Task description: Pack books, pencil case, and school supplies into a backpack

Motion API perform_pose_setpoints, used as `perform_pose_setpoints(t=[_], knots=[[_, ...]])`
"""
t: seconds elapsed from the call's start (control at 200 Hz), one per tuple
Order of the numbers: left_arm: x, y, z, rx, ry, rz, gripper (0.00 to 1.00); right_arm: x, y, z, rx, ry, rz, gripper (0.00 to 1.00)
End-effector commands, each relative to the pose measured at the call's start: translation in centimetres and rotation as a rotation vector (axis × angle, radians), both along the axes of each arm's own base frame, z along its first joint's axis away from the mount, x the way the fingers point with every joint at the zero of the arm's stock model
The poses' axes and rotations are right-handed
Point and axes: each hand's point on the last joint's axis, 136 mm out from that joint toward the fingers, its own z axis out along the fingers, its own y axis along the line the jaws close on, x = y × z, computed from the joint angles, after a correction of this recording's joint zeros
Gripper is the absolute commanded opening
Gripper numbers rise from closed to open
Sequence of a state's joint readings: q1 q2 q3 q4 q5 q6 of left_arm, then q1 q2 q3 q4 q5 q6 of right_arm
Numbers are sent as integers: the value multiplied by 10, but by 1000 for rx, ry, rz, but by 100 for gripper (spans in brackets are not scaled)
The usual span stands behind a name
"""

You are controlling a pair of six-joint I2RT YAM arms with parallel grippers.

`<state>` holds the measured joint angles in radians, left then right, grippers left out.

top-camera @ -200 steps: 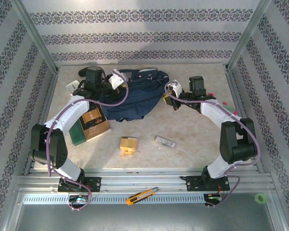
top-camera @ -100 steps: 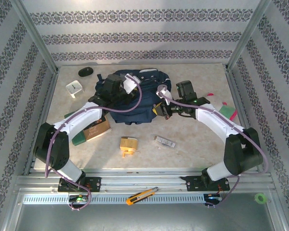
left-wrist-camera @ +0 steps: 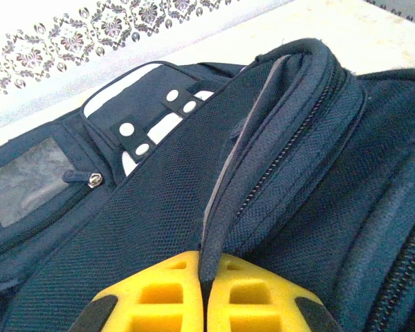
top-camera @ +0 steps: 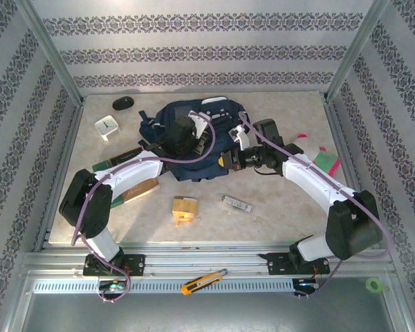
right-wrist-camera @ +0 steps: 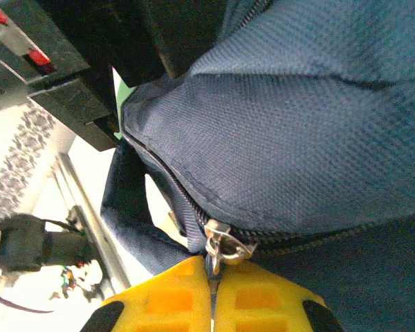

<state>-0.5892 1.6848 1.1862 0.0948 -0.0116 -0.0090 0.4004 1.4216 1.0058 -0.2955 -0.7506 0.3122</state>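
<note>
Patterned wallpaper panels close in a pale marbled tabletop (top-camera: 277, 207), and a large navy-blue fabric backpack (top-camera: 194, 166) with white-grey trim lies at its middle, towards the back. Both arms reach over it.

The left gripper (left-wrist-camera: 203, 290) has its yellow fingers (left-wrist-camera: 159, 297) clenched on a raised fold of the backpack's fabric, right beside a zipper seam. The right gripper (right-wrist-camera: 211, 294) is pinched on the backpack's small metal zipper pull (right-wrist-camera: 221, 247), at the near right part of the bag in the top view.

A flat brown book with a dark cover (top-camera: 140, 190) lies left of the backpack, partly under the left forearm. A small tan-yellow blocky item (top-camera: 184, 207) and a slim silver-white bar (top-camera: 235, 203) sit on the table in front of the bag, near each other but apart.

A small white square clock (top-camera: 106, 126) and a black oval mouse (top-camera: 123, 103) rest at the far left corner. An orange utility knife (top-camera: 203, 281) lies on the rail between the arm bases.
</note>
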Motion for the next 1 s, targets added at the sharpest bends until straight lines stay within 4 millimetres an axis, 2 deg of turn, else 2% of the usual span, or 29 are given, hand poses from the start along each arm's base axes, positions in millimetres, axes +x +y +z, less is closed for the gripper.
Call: perform_pose_setpoints(t=[0.0, 0.015, 0.05, 0.115, 0.14, 0.245, 0.425, 0.51, 0.605, 0.799, 0.859, 0.869, 0.904, 0.994], knots=[[11, -15, 34, -159, -82, 18, 0, -15, 17, 29, 131, 12, 43, 0], [9, -16, 35, -157, -88, 4, 0, -13, 15, 28, 123, 11, 27, 0], [5, -19, 36, -147, -102, -39, 0, -10, 9, 25, 107, 14, -10, 9], [-5, -26, 41, -129, -132, -141, 0, 0, -7, 21, 91, 32, -103, 40], [-10, -28, 42, -130, -141, -184, 0, 4, -14, 21, 96, 45, -141, 49], [-21, -29, 49, -160, -156, -307, 0, 21, -39, 19, 162, 107, -274, 66], [-29, -21, 61, -196, -201, -430, 0, 48, -69, 10, 203, 191, -453, 72], [-29, -14, 64, -194, -211, -458, 0, 56, -73, 6, 196, 202, -491, 76], [-31, -10, 68, -200, -220, -497, 0, 63, -68, 2, 224, 244, -503, 79], [-35, -11, 69, -180, -224, -548, 0, 78, -38, 4, 298, 277, -472, 77], [-33, -11, 68, -174, -219, -539, 0, 82, -32, 5, 324, 280, -476, 62], [-32, -10, 67, -173, -218, -535, 0, 84, -31, 6, 332, 277, -485, 55], [-28, -8, 66, -162, -213, -509, 0, 86, -29, 7, 348, 274, -500, 43], [-14, 6, 60, -113, -202, -400, 0, 88, -25, 10, 392, 264, -561, 20]])
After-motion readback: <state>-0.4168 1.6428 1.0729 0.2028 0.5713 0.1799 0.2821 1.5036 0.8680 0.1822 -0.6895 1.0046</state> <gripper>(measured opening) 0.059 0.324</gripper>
